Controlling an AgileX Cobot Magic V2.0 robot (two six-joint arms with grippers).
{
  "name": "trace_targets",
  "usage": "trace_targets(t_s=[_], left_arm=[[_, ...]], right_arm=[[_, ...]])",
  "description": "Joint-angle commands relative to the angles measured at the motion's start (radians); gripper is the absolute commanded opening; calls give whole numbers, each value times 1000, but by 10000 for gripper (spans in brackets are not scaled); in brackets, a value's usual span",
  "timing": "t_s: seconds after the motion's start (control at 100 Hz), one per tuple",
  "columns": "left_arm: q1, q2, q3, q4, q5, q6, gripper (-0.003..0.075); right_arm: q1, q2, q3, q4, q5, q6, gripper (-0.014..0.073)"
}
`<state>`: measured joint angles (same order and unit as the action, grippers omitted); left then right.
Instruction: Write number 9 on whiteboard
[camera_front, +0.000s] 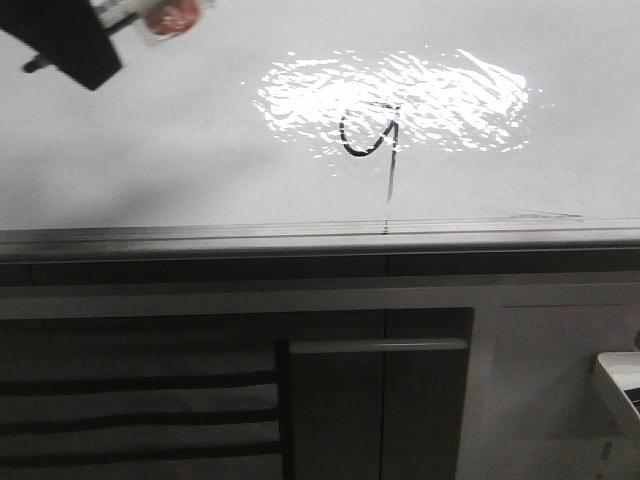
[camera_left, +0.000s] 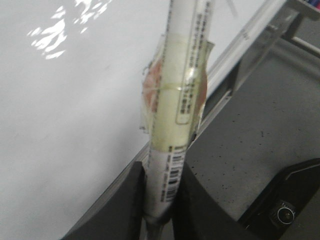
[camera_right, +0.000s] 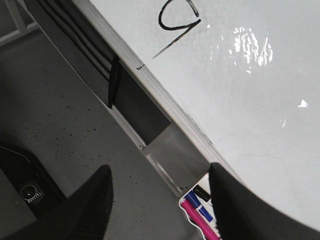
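Your 9 (camera_front: 370, 130) sits on the whiteboard (camera_front: 150, 150), inside the glare patch, its thin tail running down toward the grey rail (camera_front: 300, 240). Your left pincer (camera_left: 159, 210) is clamped on a taped white marker (camera_left: 175, 100), held off the board at upper left. Your right pincer (camera_right: 160, 200) is spread wide and grips nothing, above a tray of coloured pens (camera_right: 200, 212).
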<state>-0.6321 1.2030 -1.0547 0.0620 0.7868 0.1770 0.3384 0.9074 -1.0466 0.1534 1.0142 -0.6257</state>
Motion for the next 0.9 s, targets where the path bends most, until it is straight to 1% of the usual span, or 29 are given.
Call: trace_targets(t_s=[0.0,0.12,0.24,0.32,0.4,0.51,0.65,0.8,0.89], left_arm=[[54,-79,46,87,-87,-145,-20],[161,-109,140,115,-185,-275,-20],[266,-106,217,99,-346,-382,-20],[318,-105,254,97,-421,-421,-20],[361,-105,276,83,-488,-430,-20],[389,-103,282,56,-510,-430,-20],[391,-92,282,25,-516,-430,-20],[391,-40,282,5,-558,-430,-20],[391,-12,279,-62,-568,-430,-20]], right_arm=[[-8,-10,-33,3,-42,2,374],[-8,-8,-31,3,-42,2,374],[-8,-8,-31,3,-42,2,374],[-8,-8,-31,3,-42,2,374],[-8,-8,-31,3,-42,2,374],[-8,-8,-31,3,-44,2,374],[-8,-8,-31,3,-44,2,374],[-8,-8,-31,3,-44,2,374],[-8,-8,-31,3,-46,2,374]])
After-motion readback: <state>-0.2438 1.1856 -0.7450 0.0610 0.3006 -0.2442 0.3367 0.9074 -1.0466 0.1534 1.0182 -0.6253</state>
